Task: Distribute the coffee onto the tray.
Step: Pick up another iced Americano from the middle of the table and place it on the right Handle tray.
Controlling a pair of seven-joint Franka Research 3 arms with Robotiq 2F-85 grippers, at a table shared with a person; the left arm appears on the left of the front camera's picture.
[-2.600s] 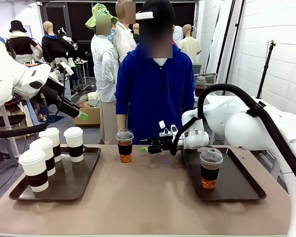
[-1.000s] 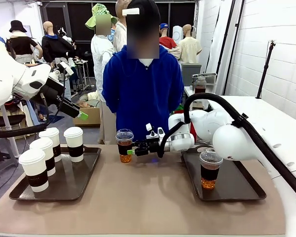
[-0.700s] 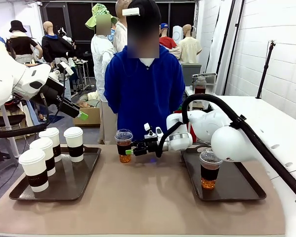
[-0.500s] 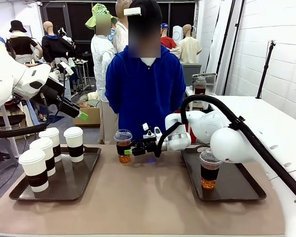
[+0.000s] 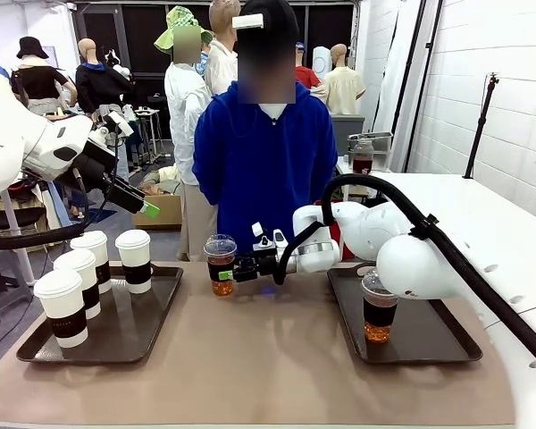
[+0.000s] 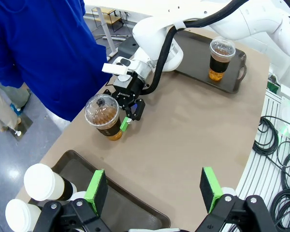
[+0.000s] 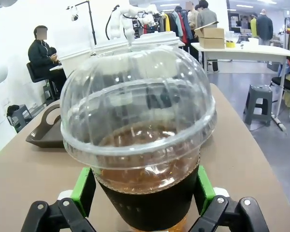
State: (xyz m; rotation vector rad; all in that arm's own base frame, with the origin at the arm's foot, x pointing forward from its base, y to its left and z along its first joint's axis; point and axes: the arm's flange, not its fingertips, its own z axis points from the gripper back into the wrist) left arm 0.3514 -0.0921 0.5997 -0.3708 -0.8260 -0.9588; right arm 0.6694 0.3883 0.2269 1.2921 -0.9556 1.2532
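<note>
Right wrist view: clear ribbed dome-lidded cup (image 7: 137,140) between green pads (image 7: 83,190).

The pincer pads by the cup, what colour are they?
Green. The right pincer has green pads on either side of the dome-lidded cup, clearest in the right wrist view.

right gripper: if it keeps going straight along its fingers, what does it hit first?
The clear dome-lidded cup on the bare table. The right gripper points straight at it, green pads flanking its dark sleeve, jaws open. Contact can't be told.
</note>
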